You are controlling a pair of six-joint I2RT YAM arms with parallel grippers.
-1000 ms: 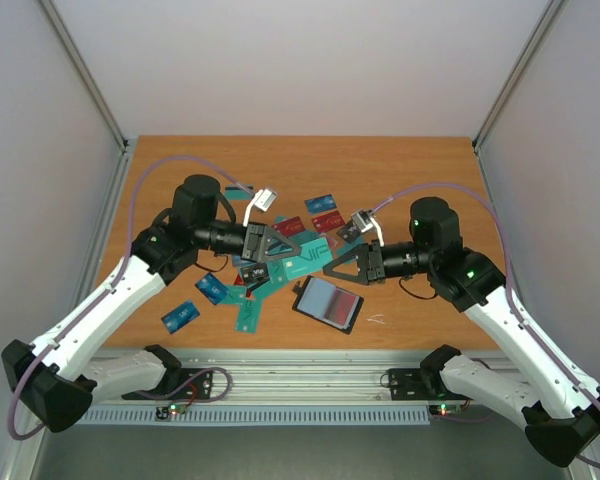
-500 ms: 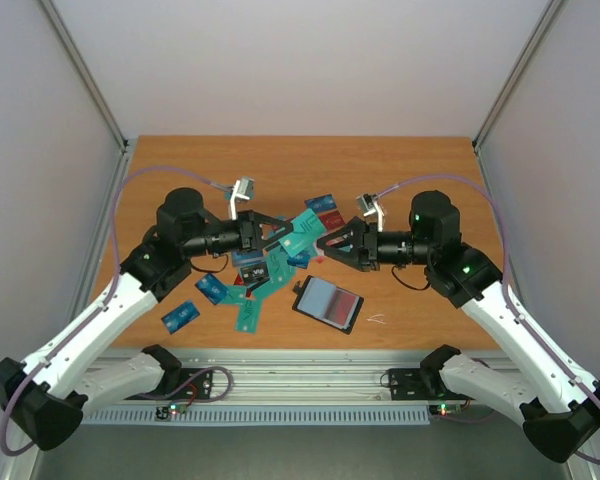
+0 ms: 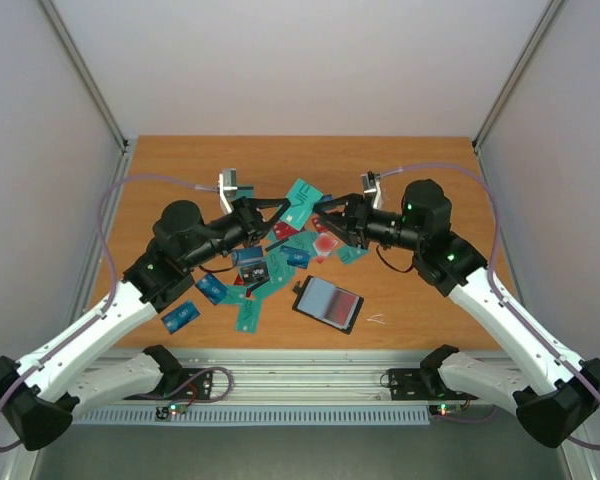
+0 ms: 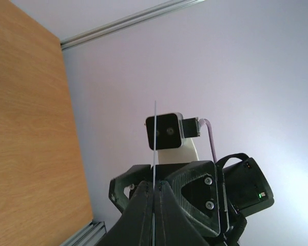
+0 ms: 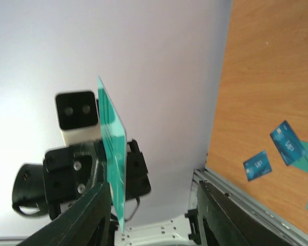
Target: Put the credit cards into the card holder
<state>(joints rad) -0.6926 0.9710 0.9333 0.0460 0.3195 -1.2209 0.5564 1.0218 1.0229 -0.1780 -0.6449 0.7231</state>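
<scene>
The left gripper (image 3: pixel 278 209) pinches a teal card (image 3: pixel 300 202) and holds it in the air over the middle of the table (image 3: pixel 180 170), a little toward the far edge. In the left wrist view the card (image 4: pixel 155 148) stands edge-on as a thin line, with both fingers (image 4: pixel 143 215) pressed flat against it.

The right gripper (image 3: pixel 325 221) faces it from the right, tips close to the card. Its fingers (image 5: pixel 95 212) are spread wide in the right wrist view, and the card (image 5: pixel 113 164) rises just beside one of them (whether they touch I cannot tell).

The holder (image 3: pixel 302 294) lies open and flat near the near edge, a little right of centre, with a red-and-blue face showing inside it. The other cards (image 3: pixel 250 314) lie scattered in teal, blue and red from the table's middle toward the near left, just beside the holder, some overlapping. One blue card (image 3: pixel 180 316) lies apart, nearest the near left corner.
</scene>
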